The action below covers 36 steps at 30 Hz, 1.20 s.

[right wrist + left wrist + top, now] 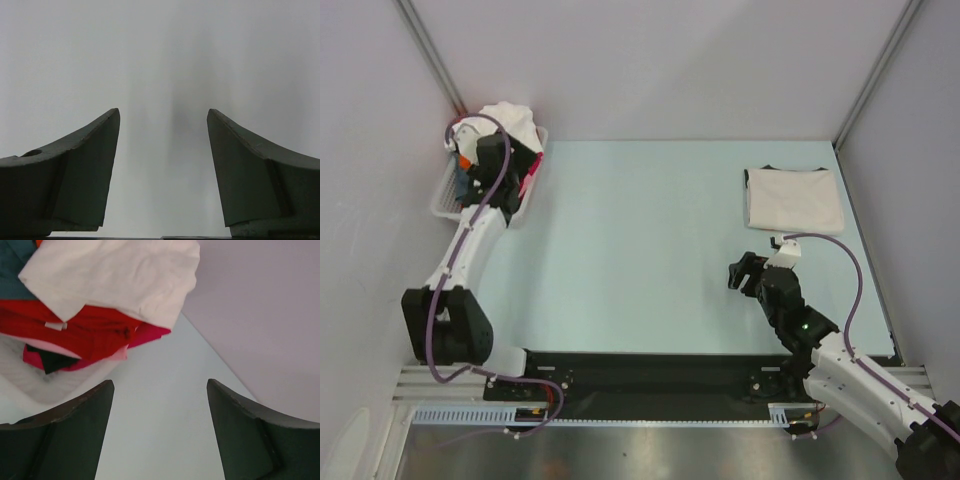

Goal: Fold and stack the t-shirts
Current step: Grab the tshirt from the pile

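The left pincer (160, 382) gapes empty before heaped t-shirts (100, 295) in a basket (445, 207), the right pincer (164, 111) likewise spread with a folded off-white t-shirt (793, 199) beyond it.

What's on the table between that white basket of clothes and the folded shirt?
Nothing: in the top view, only bare pale table separates the white slatted plastic basket from the folded off-white t-shirt.
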Each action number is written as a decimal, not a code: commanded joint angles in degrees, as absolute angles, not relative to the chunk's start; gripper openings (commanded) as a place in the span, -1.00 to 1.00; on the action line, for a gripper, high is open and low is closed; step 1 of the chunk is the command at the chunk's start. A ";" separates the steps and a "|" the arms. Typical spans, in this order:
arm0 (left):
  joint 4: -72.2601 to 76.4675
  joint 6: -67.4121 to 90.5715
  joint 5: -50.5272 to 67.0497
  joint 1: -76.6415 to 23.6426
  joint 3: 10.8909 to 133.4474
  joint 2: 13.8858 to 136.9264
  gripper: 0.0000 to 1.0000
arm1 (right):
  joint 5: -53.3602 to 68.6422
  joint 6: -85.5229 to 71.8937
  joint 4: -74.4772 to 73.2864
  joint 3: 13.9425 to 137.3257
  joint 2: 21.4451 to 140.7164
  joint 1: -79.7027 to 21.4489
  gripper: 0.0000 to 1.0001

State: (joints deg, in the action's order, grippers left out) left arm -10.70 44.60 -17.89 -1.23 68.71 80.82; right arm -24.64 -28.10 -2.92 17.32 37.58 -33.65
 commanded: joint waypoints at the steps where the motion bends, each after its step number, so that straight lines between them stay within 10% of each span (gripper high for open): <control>1: -14.49 44.74 -25.39 -0.71 78.47 88.12 0.61 | -26.28 -28.57 -2.72 17.40 37.00 -33.84 0.49; 21: -18.46 42.10 -21.90 3.51 108.45 119.17 0.35 | -26.10 -28.30 -1.76 17.23 37.27 -33.75 0.43; 28: -18.63 40.26 -20.65 4.04 111.00 119.01 -0.98 | -26.28 -28.39 -2.20 17.23 36.91 -33.75 0.37; 36: -16.35 36.83 -24.79 3.25 105.12 98.65 -0.99 | -26.10 -28.30 -1.93 17.23 37.27 -33.75 0.35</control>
State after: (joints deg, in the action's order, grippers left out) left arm -20.43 39.68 -22.87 3.77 105.10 112.99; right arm -24.82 -28.05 -3.01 17.23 37.54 -33.65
